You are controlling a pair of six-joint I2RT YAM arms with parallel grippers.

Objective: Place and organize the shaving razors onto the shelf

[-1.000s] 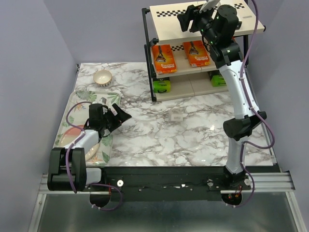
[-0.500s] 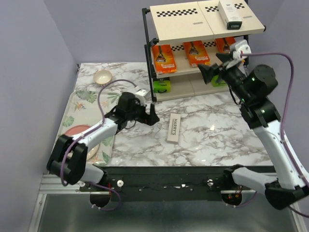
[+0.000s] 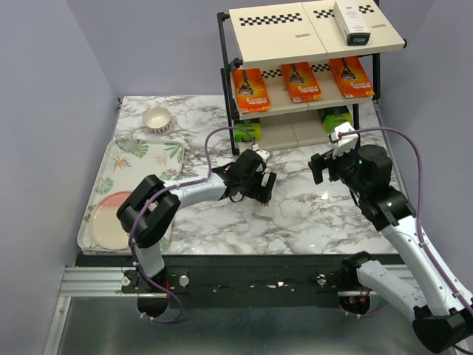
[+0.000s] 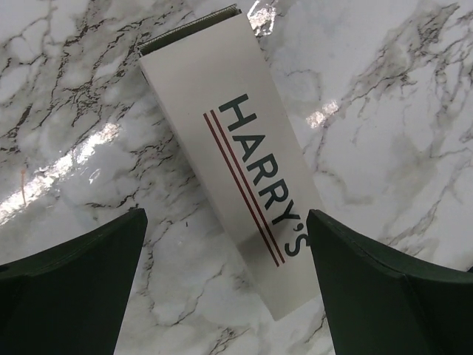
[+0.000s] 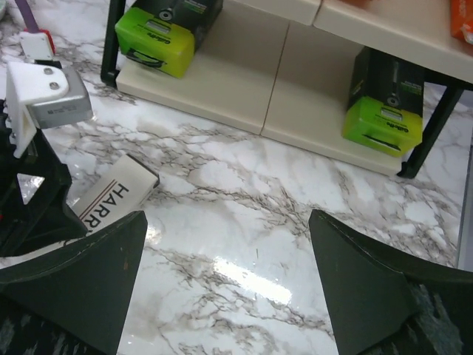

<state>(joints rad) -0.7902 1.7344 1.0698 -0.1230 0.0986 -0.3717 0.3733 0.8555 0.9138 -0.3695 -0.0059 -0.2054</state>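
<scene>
The floral tray [image 3: 140,157] lies along the left edge of the table [image 3: 310,222]. The pink plate [image 3: 111,218] sits on the tray's near end, and a small bowl [image 3: 157,118] is near the table's far left corner.

My left gripper [image 4: 225,218] hangs over the middle of the table with its fingers spread wide. 1 slim white box [image 4: 244,163] (HARRY'S printed along its face) lies flat on the marble under that gap, slanted across it. I am not clamped on it, and I cannot tell whether my right-hand finger brushes its near end.

My right gripper [image 5: 228,218] hovers above the marble to the right of the middle, fingers wide apart with nothing between them.

The shelf [image 3: 281,46] stands at the far edge, toward the far right corner. A second white box [image 3: 352,21] lies at the right end of its top tier. 3 orange packs [image 3: 301,81] lie in a row on the middle tier. 2 black-and-lime packs [image 3: 249,132] rest on the bottom tier, 1 at each end, lime ends outward.
</scene>
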